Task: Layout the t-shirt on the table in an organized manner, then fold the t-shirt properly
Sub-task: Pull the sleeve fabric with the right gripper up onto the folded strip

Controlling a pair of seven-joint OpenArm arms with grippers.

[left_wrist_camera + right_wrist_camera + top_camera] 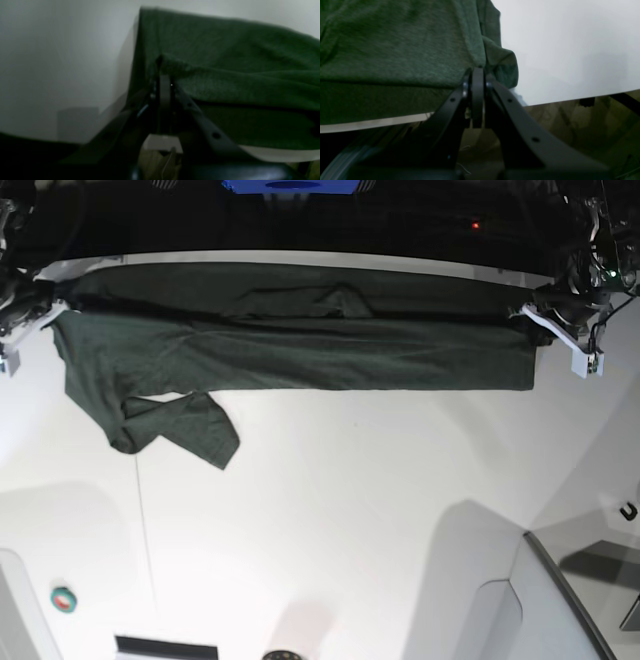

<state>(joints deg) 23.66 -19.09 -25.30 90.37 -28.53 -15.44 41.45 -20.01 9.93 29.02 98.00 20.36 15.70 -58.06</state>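
Note:
The dark green t-shirt (300, 345) is stretched in a long band across the far side of the white table (350, 500), with a sleeve (190, 430) trailing on the tabletop at the left. My left gripper (530, 315) is shut on the shirt's right end, and in its wrist view the black fingertips (160, 62) pinch a fold of the t-shirt (225, 50). My right gripper (55, 308) is shut on the shirt's left end. In its wrist view that gripper (477, 70) clamps the t-shirt (395, 45) near the table (570, 50) edge.
A grey angled panel (560, 610) stands at the near right corner. A thin dark seam line (145, 530) runs down the tabletop at left, with a small round green and red item (64, 599) beside it. The table's far edge (300, 258) lies just behind the shirt.

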